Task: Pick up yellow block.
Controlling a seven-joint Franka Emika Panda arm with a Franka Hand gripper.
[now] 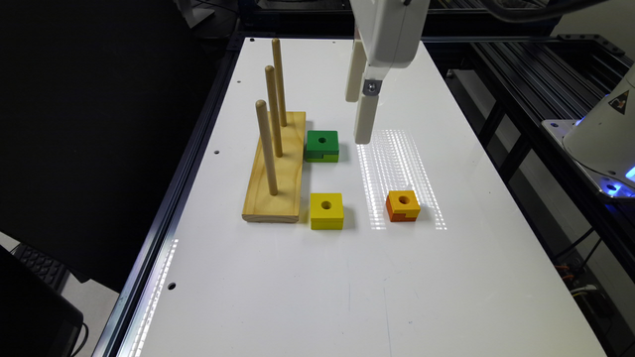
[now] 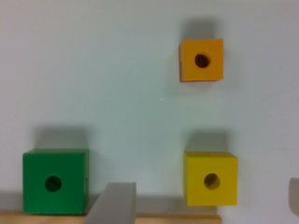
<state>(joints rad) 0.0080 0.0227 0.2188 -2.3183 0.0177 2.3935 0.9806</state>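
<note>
Your jaws hang above the table, well clear of it, and they stand wide apart with nothing between them: in the wrist view one finger shows at the frame's edge and a sliver of the other at the far side, with open space spanning the gap.

The yellow block sits flat on the table, well below the jaws and offset from them, toward the exterior view's near edge and slightly to that view's left. In the wrist view the yellow block falls inside the span between the two fingers, about midway between them. I judge the coming move to be a sideways shift to centre over it, then a straight drop.

The block is square on top, so it has no long axis to favour. Its sides look roughly square to the line of the jaws, so little or no wrist turn seems needed.

It is solid bright yellow all over, with a round hole in the middle of its top face and crisp edges. It stands just beside the wooden peg base, apart from the green block and the orange block, so mind the finger nearest that base.
</note>
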